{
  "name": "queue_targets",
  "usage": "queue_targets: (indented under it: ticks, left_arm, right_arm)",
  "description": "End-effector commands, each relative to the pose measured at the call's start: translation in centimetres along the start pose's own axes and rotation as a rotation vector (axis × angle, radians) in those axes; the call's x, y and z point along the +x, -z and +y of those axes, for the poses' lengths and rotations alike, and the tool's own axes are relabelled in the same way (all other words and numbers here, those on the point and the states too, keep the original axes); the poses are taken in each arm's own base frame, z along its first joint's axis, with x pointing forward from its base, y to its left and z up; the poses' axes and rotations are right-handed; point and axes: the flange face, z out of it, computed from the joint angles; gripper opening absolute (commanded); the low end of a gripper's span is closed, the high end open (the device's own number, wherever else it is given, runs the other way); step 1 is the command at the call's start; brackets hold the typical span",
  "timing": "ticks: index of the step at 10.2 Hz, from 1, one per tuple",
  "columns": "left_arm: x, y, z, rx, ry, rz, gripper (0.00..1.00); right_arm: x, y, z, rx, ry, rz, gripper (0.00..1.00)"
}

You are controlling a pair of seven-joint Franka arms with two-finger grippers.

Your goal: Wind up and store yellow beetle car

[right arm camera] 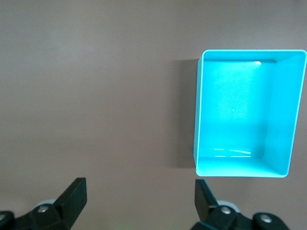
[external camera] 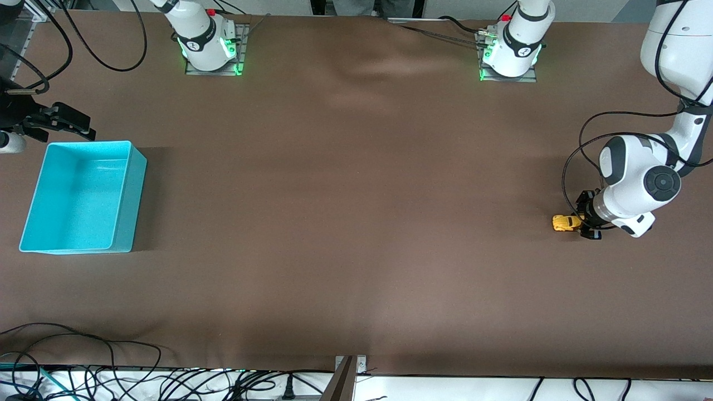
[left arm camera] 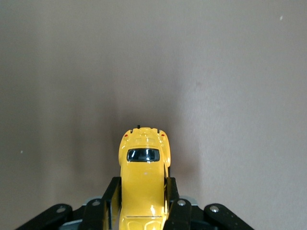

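We have the yellow beetle car (left arm camera: pixel 143 184) clamped in the left claw (external camera: pixel 585 223), low at the left arm's tabletop end, long axis pointing toward the turquoise bin (external camera: pixel 34 189). Right claw (right arm camera: pixel 139 201) spread, empty, waits beside the bin.

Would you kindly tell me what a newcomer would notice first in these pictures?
The turquoise bin sits empty at the right arm's end of the table, the open right gripper hanging near it. At the left arm's end, the left gripper has its jaws shut on the yellow beetle car.
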Motion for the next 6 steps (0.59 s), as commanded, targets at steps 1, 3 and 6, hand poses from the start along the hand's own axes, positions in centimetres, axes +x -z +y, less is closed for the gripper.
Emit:
queue_targets:
  ticks: [1, 3, 6]
  left_arm:
    - [0.95, -1.87, 0.73, 0.013, -0.003, 0.002, 0.00]
    - [0.95, -1.87, 0.73, 0.013, -0.003, 0.002, 0.00]
    - [0.85, -1.87, 0.75, 0.013, -0.011, 0.006, 0.00]
  right_arm:
    - [0.00, 0.30, -0.04, -0.014, -0.001, 0.007, 1.00]
    - [-0.02, 0.29, 0.04, -0.014, -0.002, 0.005, 1.00]
    - [-0.01, 0.29, -0.04, -0.014, -0.001, 0.005, 1.00]
